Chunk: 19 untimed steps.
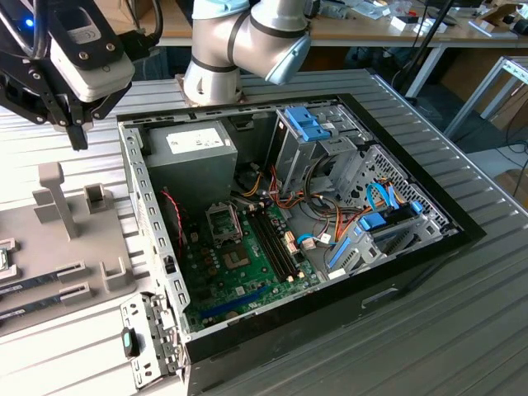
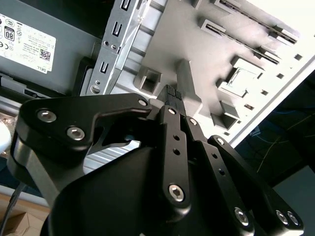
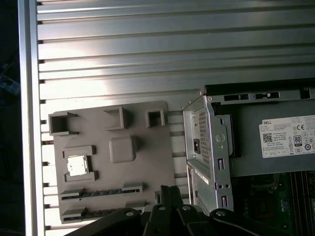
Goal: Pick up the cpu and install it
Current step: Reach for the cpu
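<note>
Centring matters — my pincer (image 3: 170, 189), tips pressed together and empty, hangs over the grey fixture tray (image 3: 150, 157), aside from the cpu (image 3: 77, 165) in its nest, so I'd square up above it first.

the first wrist view's edge crops the tool (image 3: 167, 191).

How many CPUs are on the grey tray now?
1. The cpu lies in a square nest on the grey tray, beside the computer case. The gripper covers part of the tray, so more may be hidden.
</note>
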Tool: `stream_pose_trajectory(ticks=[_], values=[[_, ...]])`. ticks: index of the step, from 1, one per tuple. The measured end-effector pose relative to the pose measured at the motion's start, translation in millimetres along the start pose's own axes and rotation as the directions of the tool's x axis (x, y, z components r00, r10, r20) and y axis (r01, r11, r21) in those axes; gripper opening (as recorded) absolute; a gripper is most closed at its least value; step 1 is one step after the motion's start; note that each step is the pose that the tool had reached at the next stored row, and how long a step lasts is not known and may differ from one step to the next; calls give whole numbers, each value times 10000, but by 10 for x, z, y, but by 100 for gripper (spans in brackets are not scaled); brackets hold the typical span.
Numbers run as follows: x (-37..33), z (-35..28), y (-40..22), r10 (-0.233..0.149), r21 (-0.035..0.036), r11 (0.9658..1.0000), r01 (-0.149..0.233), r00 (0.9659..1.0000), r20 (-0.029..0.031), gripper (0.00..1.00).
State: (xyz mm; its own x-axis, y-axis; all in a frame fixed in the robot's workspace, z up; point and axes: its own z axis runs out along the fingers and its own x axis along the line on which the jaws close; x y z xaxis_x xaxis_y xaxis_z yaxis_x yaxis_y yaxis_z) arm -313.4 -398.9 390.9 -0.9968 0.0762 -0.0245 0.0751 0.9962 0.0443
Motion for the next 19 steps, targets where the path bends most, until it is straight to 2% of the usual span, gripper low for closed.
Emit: stream_pose_trajectory(ticks=[19], values=[[50, 2, -4, 0, 0, 10000, 0, 10000, 0, 11]])
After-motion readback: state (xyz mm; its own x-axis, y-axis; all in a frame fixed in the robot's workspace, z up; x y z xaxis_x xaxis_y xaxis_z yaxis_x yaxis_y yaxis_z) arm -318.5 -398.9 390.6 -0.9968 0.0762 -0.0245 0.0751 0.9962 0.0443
